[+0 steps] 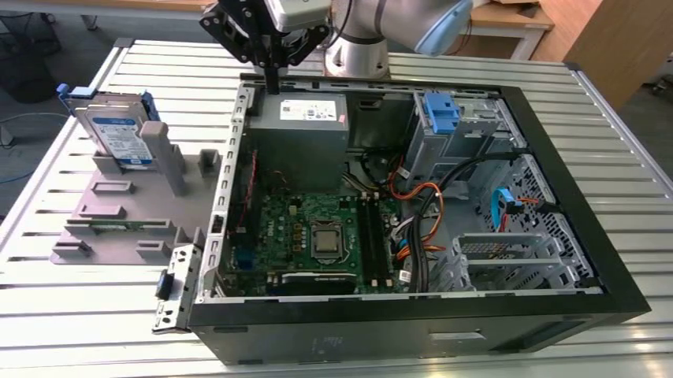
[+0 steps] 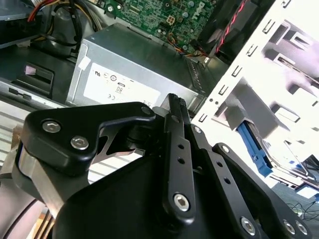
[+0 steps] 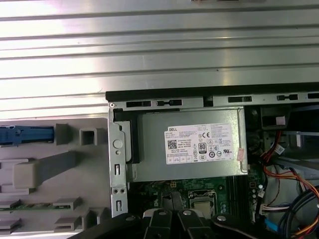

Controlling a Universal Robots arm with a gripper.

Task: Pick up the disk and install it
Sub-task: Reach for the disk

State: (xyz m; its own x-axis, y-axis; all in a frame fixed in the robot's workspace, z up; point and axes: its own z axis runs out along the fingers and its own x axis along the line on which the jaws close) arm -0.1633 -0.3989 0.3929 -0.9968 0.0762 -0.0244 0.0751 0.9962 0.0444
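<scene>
Early in the job, judging by the disk [image 1: 113,134]: upright on edge in the grey plastic stand [image 1: 116,213], upper left of the exterior view, blue carrier [image 1: 65,93] around it, outside the open computer case [image 1: 620,291]. No contact with the gripper [image 1: 271,85].

Gripper at top centre of the exterior view, fingers [image 2: 174,114] pressed together on nothing, pointing down just above the back edge of the case and the power supply [image 1: 299,118]. Well apart from the disk, with the case wall and part of the stand between.

In the first wrist view, the power supply's white sticker [image 3: 202,144] beyond the closed fingertips, and the carrier's blue edge on the stand.

Inside the case: motherboard [image 1: 315,228], orange cables [image 1: 415,193], a blue bracket [image 1: 440,114] in the upper bay, a bare metal drive cage [image 1: 505,252] at lower right.

Pickup not done. Carrying and seating in the case not done. By this reading, the whole task left to do.
</scene>
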